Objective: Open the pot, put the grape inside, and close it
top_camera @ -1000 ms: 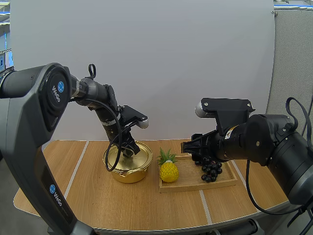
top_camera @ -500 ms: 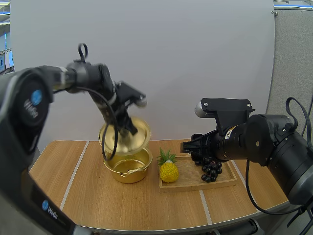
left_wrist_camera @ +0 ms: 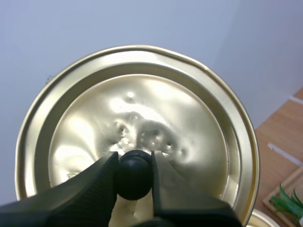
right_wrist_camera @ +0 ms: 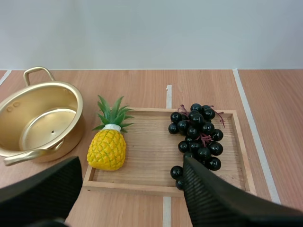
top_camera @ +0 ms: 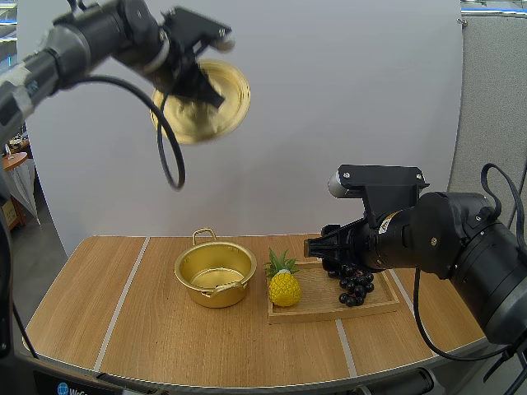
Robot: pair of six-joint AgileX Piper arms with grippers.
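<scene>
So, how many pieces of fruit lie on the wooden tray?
2. The pineapple is at the tray's end near the pot; the bunch of grapes lies toward the other end. None seems hidden.

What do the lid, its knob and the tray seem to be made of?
Lid: thin gold-coloured metal, glossy, with glare and small dents. Knob: matte black, probably plastic or rubber. Tray: pale wood, apparently unvarnished, grain lines visible.

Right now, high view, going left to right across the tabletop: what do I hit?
pot → pineapple → grapes; the last two sit on the wooden tray.
</scene>
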